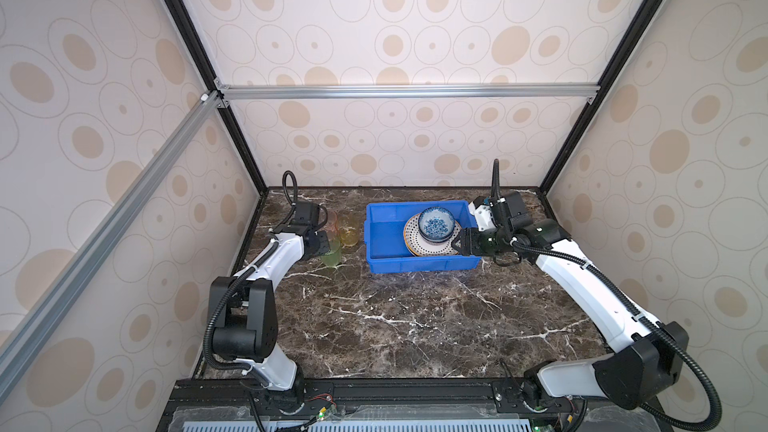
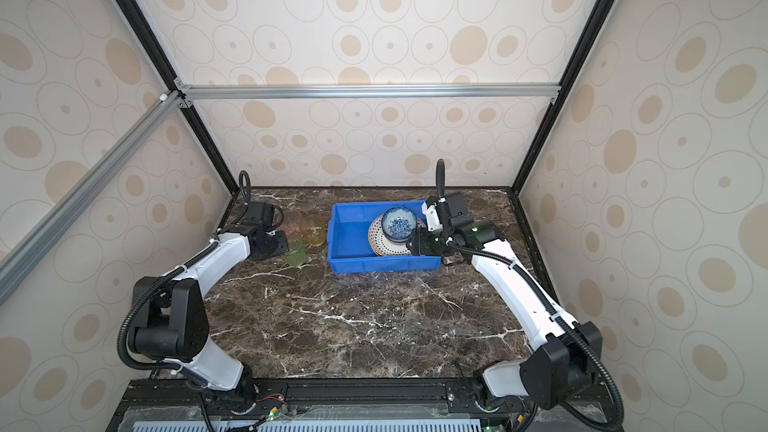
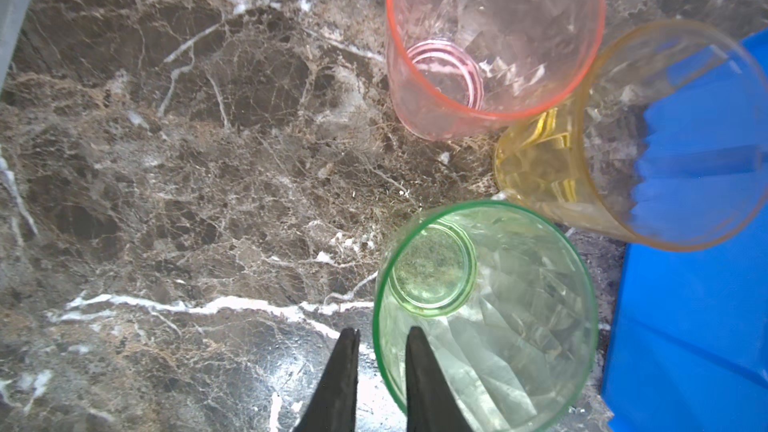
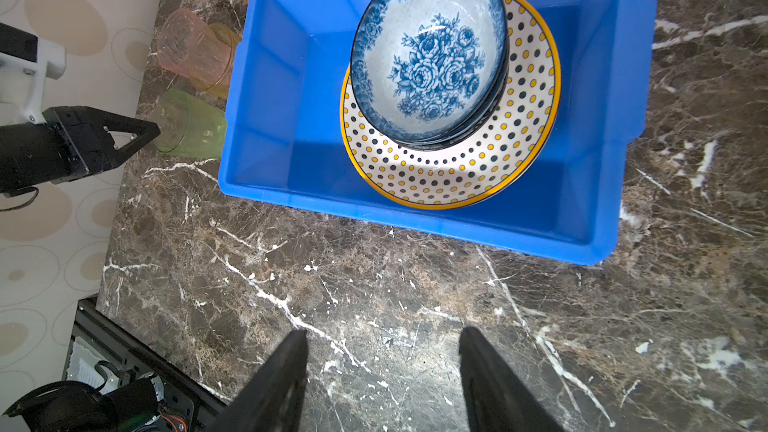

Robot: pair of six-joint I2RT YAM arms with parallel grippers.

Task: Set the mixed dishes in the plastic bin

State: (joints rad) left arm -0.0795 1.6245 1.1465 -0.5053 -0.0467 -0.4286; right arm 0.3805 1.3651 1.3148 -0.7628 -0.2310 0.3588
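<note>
Straddling the green tumbler (image 3: 498,305), the left end effector (image 3: 383,329) may grip it, unclear; the right end effector (image 4: 384,331) gapes empty.

On my left wrist camera the green translucent plastic tumbler (image 3: 498,326) runs off the frame's edge, so I lose part of its wall. The left tool (image 3: 383,329) straddles that rim, but I cannot tell whether it actually pinches the wall. The pink translucent tumbler (image 3: 498,14) and the amber translucent tumbler (image 3: 582,160) are clipped too. Of the bright blue rectangular plastic bin (image 3: 685,326) beside them I get only a corner.

Inside the bin, the blue-and-white floral ceramic bowl (image 4: 428,56) covers the bowls nested under it, and only dark rims show. I cannot count what is stacked beneath the yellow-rimmed dotted round plate (image 4: 457,168). In both top views the right tool (image 1: 456,243) covers the plate's edge at the bin's side nearest that arm.
</note>
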